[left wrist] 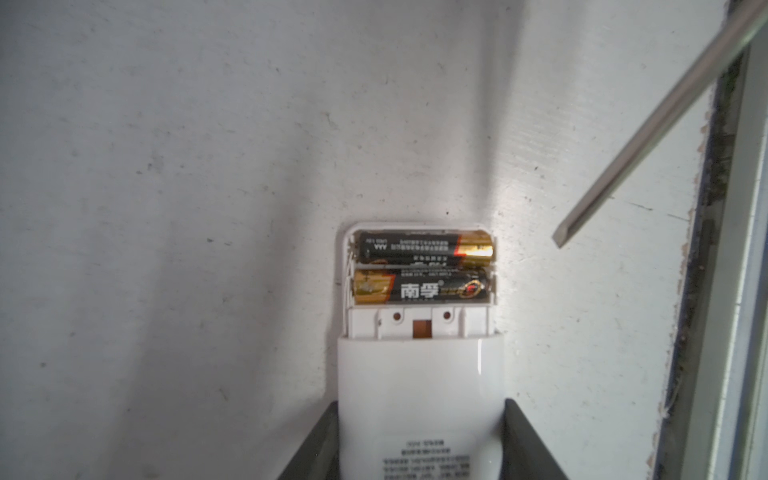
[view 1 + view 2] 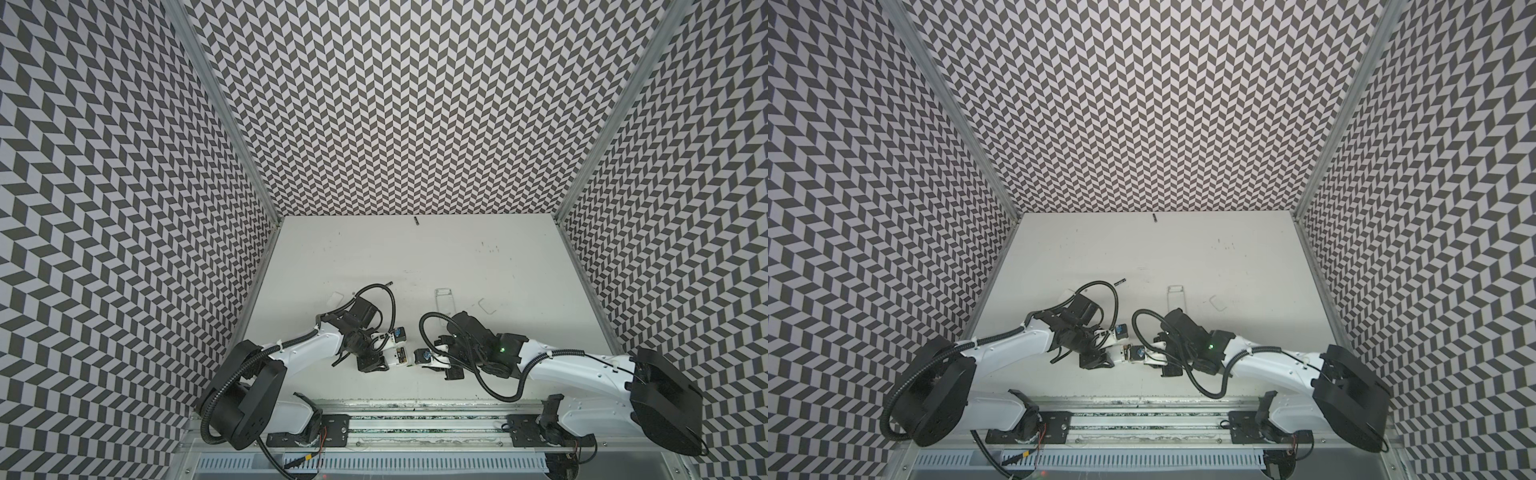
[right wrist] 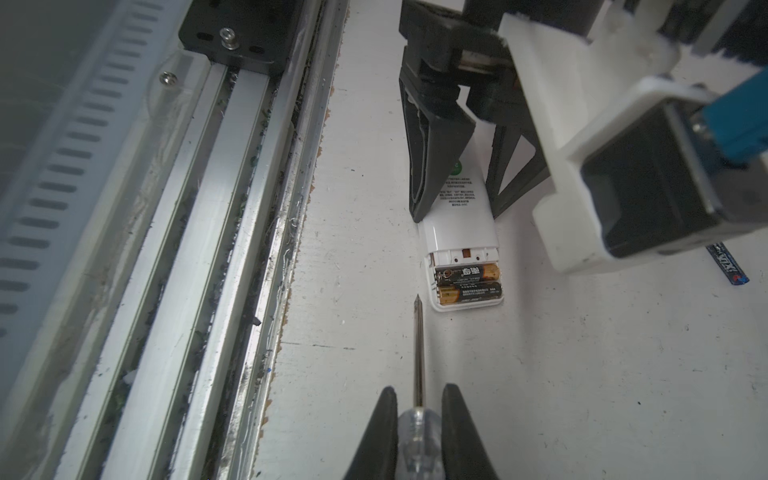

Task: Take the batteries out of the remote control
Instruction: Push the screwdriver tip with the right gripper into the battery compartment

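While the left jaws clamp the white remote (image 1: 419, 395) at the surface's (image 2: 415, 257) 6 o'clock, two batteries (image 1: 419, 291) sit exposed in its open bay. Right jaws pinch a screwdriver (image 3: 419, 353), tip near. Batteries likely light, stiff, slick; pry up a gold end.

near battery (image 1: 419, 287), closest to left gripper (image 1: 420, 411): 南孚 | far battery (image 1: 424, 249), beyond it: AAA | remote control (image 1: 419, 374) label, within the gripper: small print, unreadable
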Controlling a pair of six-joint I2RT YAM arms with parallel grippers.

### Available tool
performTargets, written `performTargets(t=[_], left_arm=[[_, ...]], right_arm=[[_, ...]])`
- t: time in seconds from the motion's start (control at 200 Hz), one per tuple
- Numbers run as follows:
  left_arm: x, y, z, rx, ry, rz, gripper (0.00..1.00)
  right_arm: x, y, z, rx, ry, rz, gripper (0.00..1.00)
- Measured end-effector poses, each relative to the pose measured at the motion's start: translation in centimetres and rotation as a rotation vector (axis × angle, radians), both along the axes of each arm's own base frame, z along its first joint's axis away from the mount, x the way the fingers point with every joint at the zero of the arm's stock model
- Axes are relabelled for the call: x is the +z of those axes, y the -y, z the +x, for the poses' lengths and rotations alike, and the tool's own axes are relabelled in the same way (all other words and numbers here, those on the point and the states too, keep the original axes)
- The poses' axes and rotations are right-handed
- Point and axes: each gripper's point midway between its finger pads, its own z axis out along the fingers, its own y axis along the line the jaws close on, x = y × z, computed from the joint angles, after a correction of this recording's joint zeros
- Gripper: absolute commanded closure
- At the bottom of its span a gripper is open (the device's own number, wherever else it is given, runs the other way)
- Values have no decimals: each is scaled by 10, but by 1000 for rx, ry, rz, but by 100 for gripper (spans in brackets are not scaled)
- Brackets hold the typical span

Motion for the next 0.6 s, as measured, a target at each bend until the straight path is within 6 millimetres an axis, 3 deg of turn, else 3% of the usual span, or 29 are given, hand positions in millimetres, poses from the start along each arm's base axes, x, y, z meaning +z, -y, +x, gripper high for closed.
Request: performTargets(t=[0.155, 0.601], left_arm=[[0, 0, 0, -1, 1, 0, 68], [0, 1, -1, -11, 8, -3, 69]], right_arm=[[4, -4, 5, -7, 24, 20, 100], [-12, -7, 9, -18, 28, -16, 100]])
